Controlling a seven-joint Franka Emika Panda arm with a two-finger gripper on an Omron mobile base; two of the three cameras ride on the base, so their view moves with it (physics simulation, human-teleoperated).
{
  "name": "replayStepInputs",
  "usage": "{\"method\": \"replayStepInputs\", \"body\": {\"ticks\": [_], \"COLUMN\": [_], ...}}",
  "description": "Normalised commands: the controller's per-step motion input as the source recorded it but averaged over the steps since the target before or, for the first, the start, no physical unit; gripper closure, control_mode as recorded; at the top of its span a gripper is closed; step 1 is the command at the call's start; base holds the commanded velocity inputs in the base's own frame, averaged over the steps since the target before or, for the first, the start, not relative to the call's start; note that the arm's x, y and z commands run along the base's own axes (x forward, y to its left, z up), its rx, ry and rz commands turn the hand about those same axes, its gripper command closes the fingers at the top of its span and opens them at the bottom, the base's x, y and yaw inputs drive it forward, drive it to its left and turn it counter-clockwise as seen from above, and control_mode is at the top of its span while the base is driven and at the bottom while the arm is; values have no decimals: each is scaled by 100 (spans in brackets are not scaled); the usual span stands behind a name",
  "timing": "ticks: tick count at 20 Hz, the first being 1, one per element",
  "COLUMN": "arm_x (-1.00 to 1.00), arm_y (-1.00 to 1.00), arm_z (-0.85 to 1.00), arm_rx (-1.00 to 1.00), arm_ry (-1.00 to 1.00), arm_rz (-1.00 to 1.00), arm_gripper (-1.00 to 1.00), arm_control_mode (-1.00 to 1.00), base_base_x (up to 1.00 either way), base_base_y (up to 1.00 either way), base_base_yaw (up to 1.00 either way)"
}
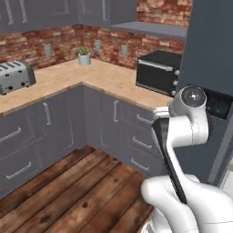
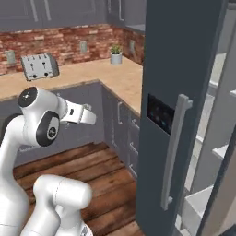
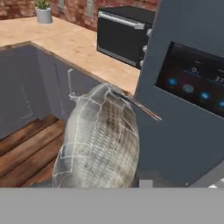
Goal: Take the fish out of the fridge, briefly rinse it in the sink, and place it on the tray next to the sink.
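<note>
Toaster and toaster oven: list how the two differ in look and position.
The toaster is silver with slots on top; the toaster oven is black with a glass front door and side knobs. The toaster is smaller and sits far along the left counter; the toaster oven is bigger and stands right beside the fridge. Both rest on the wooden counter.

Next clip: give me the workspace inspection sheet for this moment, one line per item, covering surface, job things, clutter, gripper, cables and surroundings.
Surface: wooden L-shaped counter over grey cabinets.
Job's things: fish, silvery and scaled, fills the hand view close to the camera; fridge door stands open, pale shelves visible behind it, blue icons lit on its panel.
Clutter: toaster, potted plant, black toaster oven on the counter.
Gripper: fingertips hidden behind the fish; it appears shut on the fish.
Cables: nothing seen.
Surroundings: brick backsplash, wood plank floor.
</note>
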Motion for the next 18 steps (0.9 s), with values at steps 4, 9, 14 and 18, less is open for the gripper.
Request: {"method": "replayStepInputs", "body": {"ticks": [4, 9, 14, 18], "arm_x": [0, 0, 0, 0], "arm_y": [0, 0, 0, 0], "arm_z": [0, 0, 0, 0], "arm_rx": [0, 0, 0, 0], "arm_ry": [0, 0, 0, 0], "arm_rz": [0, 0, 0, 0], "arm_gripper": [100, 100, 100, 100], "arm_control_mode": [100, 100, 100, 100], "base_base_x": [0, 0, 0, 0], "base_base_y": [31, 32, 29, 13], "base_base_yaw": [93, 93, 94, 98]}}
